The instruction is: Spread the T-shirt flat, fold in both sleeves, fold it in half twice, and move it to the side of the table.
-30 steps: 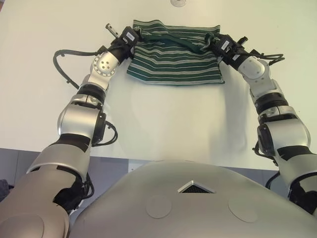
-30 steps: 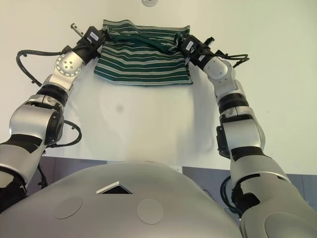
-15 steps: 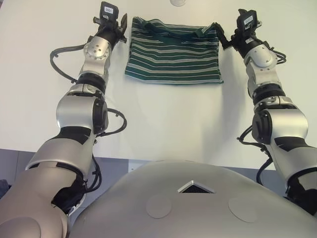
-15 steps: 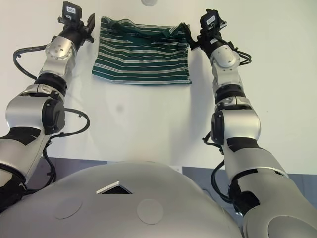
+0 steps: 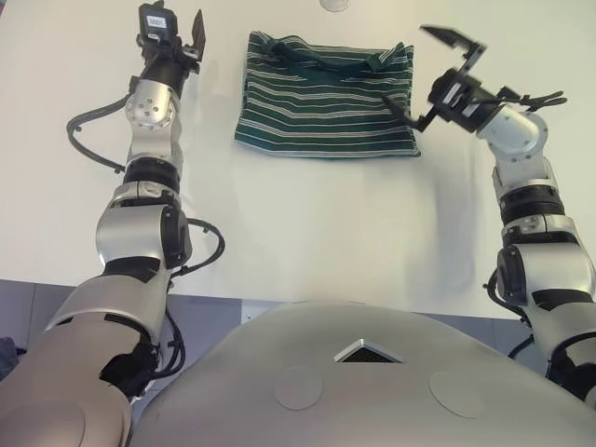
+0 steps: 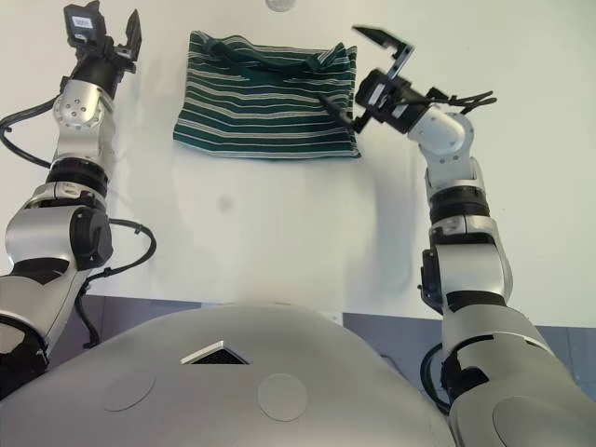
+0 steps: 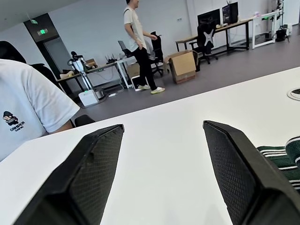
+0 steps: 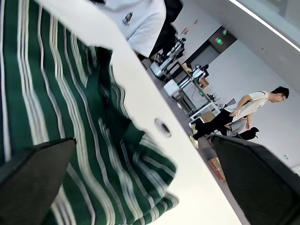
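The T-shirt (image 5: 324,98) lies crosswise between the empty, wide-open left end effector (image 7: 161,164) and right end effector (image 5: 426,71); the right seems nearer.

A white tabletop (image 5: 307,242) is filling the foreground, a round cable port (image 7: 295,93) sitting in it. Beyond, a grey floor (image 7: 220,65) is running to pale walls (image 7: 93,21). Desks (image 7: 220,30), a black office chair (image 7: 205,40) and a cardboard box (image 7: 182,66) are standing there; a green exit sign (image 7: 41,32) is glowing by a dark doorway (image 7: 58,51). A light strip (image 8: 262,19) is running along the ceiling.
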